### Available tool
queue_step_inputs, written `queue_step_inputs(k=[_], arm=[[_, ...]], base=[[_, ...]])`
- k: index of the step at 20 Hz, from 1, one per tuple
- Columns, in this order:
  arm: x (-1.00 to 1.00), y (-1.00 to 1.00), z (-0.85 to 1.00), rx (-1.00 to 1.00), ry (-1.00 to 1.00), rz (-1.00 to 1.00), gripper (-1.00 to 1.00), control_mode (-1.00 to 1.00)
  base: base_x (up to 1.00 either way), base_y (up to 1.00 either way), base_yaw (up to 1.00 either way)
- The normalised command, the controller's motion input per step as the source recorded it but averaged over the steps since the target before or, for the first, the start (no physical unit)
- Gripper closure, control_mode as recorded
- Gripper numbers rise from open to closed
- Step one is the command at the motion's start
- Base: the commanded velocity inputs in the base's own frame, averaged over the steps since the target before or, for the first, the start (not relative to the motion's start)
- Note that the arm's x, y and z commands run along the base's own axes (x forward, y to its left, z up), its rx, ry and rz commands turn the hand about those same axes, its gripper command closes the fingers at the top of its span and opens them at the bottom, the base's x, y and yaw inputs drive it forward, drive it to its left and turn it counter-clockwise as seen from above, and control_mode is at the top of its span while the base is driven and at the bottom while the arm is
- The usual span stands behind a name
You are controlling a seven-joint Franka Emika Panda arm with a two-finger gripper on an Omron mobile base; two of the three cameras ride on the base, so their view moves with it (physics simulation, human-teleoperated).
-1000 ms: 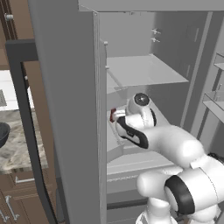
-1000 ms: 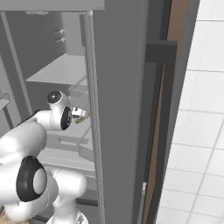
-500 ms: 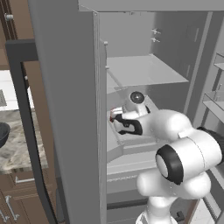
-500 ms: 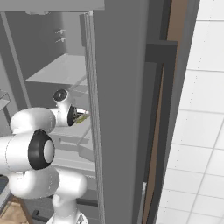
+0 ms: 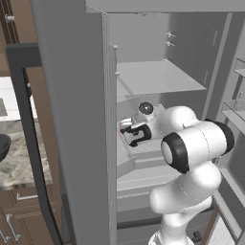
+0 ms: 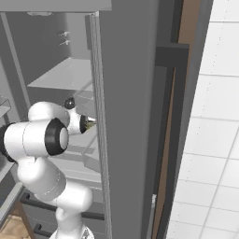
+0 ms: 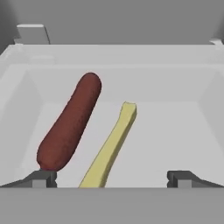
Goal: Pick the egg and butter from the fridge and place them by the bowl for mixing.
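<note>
The butter point(image 7: 110, 148), a slender yellow stick, lies at the centre of a pale fridge drawer point(image 7: 192, 78), just beside a dark red oblong item point(image 7: 70, 127) at its left. The end effector point(image 7: 111, 177) hovers at the bottom edge, jaws spread wide, holding nothing.

Glossy white rounded arm point(image 5: 189, 191) — black joint rings, dark end effector point(image 5: 130, 135)

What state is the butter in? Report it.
In the fridge drawer, lying flat: the butter rests beside the red item.
</note>
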Motion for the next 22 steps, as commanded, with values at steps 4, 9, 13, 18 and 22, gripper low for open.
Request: queue_step_inputs(k=[4,9,13,18,22], arm=[[0.50,0.00,-0.35,0.00,0.02,0.00,-1.00,-1.00],[0.56,0.00,-0.31,0.00,0.02,0.00,-1.00,-1.00],[0.60,0.00,-0.28,-0.02,0.02,-0.02,-1.00,-1.00],[0.26,0.00,-0.45,-0.06,0.05,-0.02,-1.00,-1.00],[-0.18,0.09,-0.16,-0.01,0.02,0.00,-1.00,-1.00]], base=[[0.00,0.00,0.00],[0.00,0.00,0.00],[0.00,0.00,0.00],[0.00,0.00,0.00],[0.00,0.00,0.00]])
